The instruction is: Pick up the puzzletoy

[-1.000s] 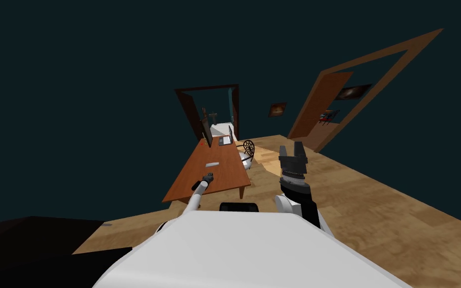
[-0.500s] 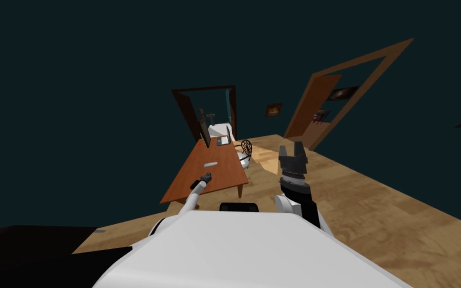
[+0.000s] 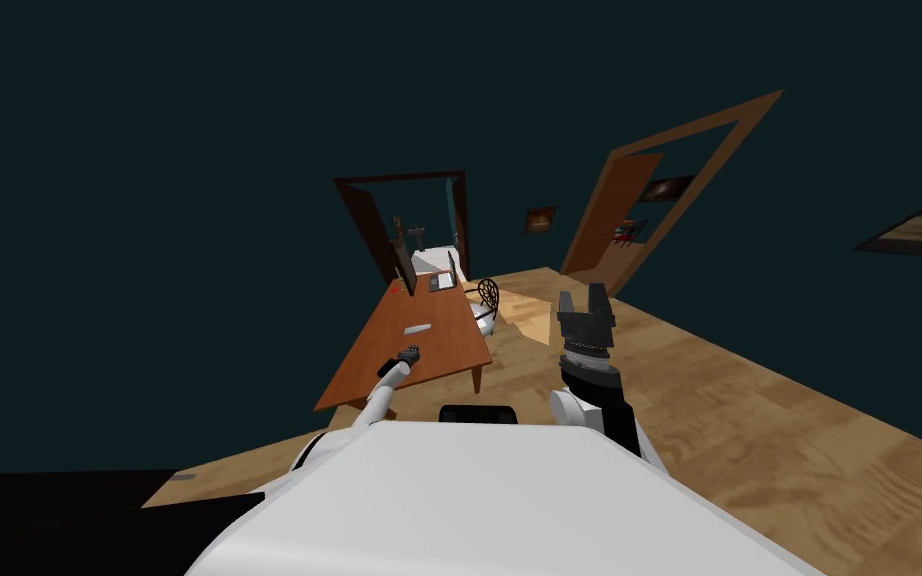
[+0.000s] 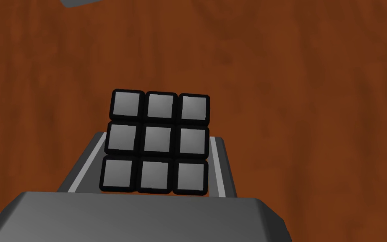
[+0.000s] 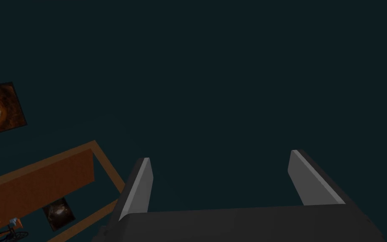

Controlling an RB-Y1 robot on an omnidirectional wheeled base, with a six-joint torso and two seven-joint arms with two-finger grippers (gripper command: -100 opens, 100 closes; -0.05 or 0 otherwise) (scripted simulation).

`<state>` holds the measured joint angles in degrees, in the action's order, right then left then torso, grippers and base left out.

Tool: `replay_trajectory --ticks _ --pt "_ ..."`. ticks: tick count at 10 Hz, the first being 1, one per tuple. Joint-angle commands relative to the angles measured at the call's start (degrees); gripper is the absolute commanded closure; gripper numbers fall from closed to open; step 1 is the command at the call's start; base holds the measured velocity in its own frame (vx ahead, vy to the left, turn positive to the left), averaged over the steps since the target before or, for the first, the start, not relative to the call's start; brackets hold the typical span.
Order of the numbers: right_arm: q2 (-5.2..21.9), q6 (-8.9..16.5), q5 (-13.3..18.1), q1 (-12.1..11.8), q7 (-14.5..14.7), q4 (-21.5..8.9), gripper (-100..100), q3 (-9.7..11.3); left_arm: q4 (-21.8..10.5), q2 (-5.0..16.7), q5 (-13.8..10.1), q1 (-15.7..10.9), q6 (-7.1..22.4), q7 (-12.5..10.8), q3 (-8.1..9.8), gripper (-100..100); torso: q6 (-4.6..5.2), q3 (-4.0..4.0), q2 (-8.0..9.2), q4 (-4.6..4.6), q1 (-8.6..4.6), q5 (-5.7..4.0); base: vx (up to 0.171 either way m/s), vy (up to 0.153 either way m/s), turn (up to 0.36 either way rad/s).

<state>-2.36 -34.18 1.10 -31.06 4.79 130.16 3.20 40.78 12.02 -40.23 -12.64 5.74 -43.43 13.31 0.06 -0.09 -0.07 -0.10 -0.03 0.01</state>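
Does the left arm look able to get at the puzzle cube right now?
Yes, it looks so: the puzzle cube sits between the left gripper's fingers, which press its sides above the brown table. Nothing stands in the way.

The left arm reaches forward and slightly to the left, nearly straight, a thin white forearm that ends in a dark wrist. The left hand [image 3: 410,353] is small and far from the body, above the tabletop [image 3: 449,340]. In the left wrist view its two fingers [image 4: 221,164] stand close together and press the opposite sides of the puzzle cube [image 4: 157,140], which sits between them against the dark body of the hand.

The right arm is bent and held near the chest, with the forearm pointing upward. The right hand [image 3: 583,293] points up, and its fingers [image 5: 140,189] stand wide apart with nothing between them.
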Motion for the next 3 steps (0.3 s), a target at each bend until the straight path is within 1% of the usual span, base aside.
replay_trajectory --ticks 1,2,3 --pt "0.00 0.00 0.00 0.00 0.00 0.00 0 0.00 0.42 0.54 1.06 0.22 0.11 -2.86 -0.08 100 0.00 0.00 0.00 0.00 0.00 0.00 -0.031 -0.019 -0.062" --pt "0.00 0.00 0.00 -0.01 0.00 0.00 0 0.00 0.47 0.26 0.87 0.32 0.02 -1.59 -0.01 100 -0.06 0.02 0.02 0.01 0.00 0.00 -0.011 -0.006 -0.001" --pt "0.00 0.00 0.00 -0.01 0.00 0.00 0 0.00 0.57 0.29 1.01 0.37 0.07 -1.89 0.02 0 -0.06 0.00 -0.02 0.01 0.05 0.03 0.000 0.000 0.000"
